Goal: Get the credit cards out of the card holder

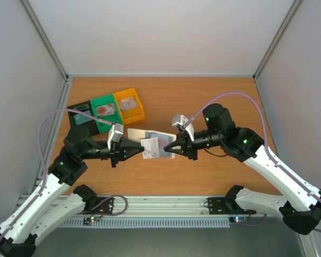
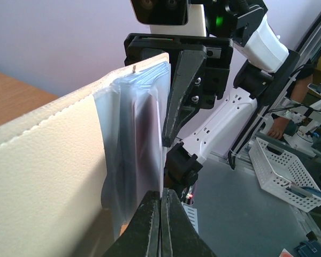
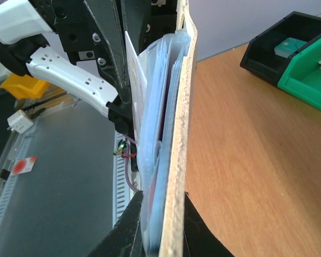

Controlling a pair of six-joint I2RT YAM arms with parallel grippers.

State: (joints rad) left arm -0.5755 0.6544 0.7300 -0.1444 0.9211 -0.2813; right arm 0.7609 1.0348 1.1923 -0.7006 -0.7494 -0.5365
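**Card holder held in mid-air between two grippers, extraction stage**

The card holder [image 1: 159, 137] hangs above the middle of the table [image 1: 219, 176], well apart from the black bin [image 1: 77, 113], green bin [image 1: 104, 111] and yellow bin [image 1: 129, 103] at the far left. It is seen edge-on from both wrists: a cream outer cover [image 2: 48, 160] backs a stack of translucent pockets. The right gripper [image 3: 161, 230] is clamped across cover and pockets together, acting as the anchor. The left gripper [image 2: 160, 222] meets it from the opposite side, jaws pressed flat together on a pale leaf [image 2: 161, 134] at the pockets' outer face (a card edge or a pocket wall; the views do not separate the two). A reddish card [image 2: 146, 134] shows dark through the plastic, seated inside its pocket; a bluish card cannot be told from the bluish sleeves.

Judged stage: the grip for drawing out a card is set, with no card yet free. The next move calls for a straight pull by the left arm along the pocket's opening before the right lets go to grip anew. If the pinch is on plastic, the holder will merely stretch.
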